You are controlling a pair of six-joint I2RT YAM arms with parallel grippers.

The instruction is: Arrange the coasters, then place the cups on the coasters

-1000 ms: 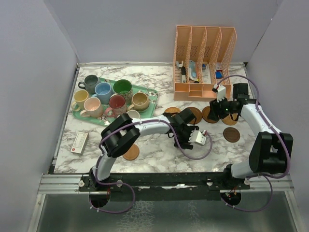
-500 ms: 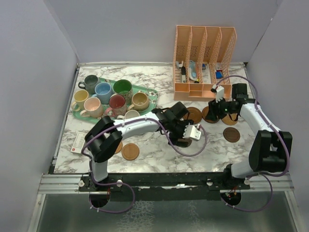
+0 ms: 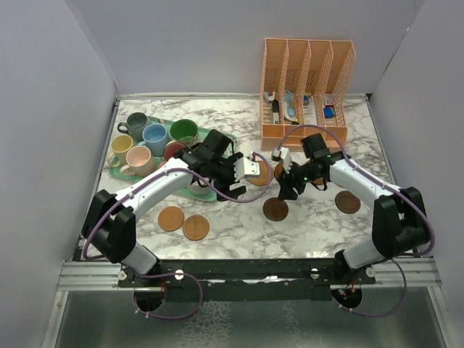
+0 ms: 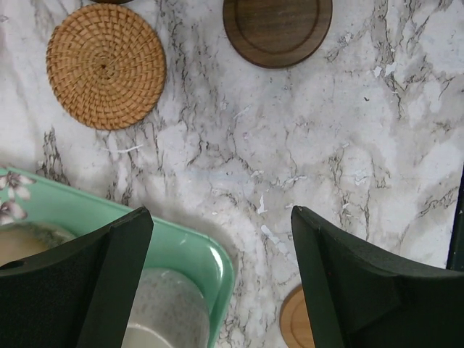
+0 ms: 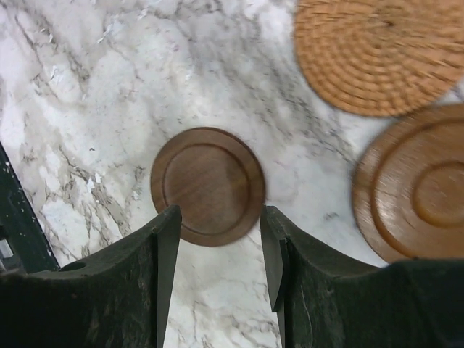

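Note:
My left gripper (image 3: 222, 178) (image 4: 221, 217) hangs open over the near right corner of the mint-green tray (image 4: 185, 250), with nothing between its fingers. A cream cup (image 4: 163, 315) stands in that corner, just below the left finger. More cups remain on the tray: grey-teal (image 3: 135, 125), blue (image 3: 154, 135), green (image 3: 184, 131), yellow (image 3: 120, 145), pink (image 3: 138, 158). My right gripper (image 3: 286, 190) (image 5: 220, 217) is open above a dark brown coaster (image 3: 275, 209) (image 5: 208, 185) lying flat on the marble. A woven coaster (image 4: 106, 65) (image 5: 377, 51) and a ringed wooden coaster (image 5: 417, 188) lie close by.
Two tan coasters (image 3: 171, 217) (image 3: 195, 227) lie near the front left. Another dark coaster (image 3: 348, 201) lies at the right. An orange file organiser (image 3: 308, 87) stands at the back right. Grey walls close in both sides.
My left arm swung left from the table's middle to the tray corner and its jaws widened. My right arm moved left from beside the organiser to above the dark coaster.

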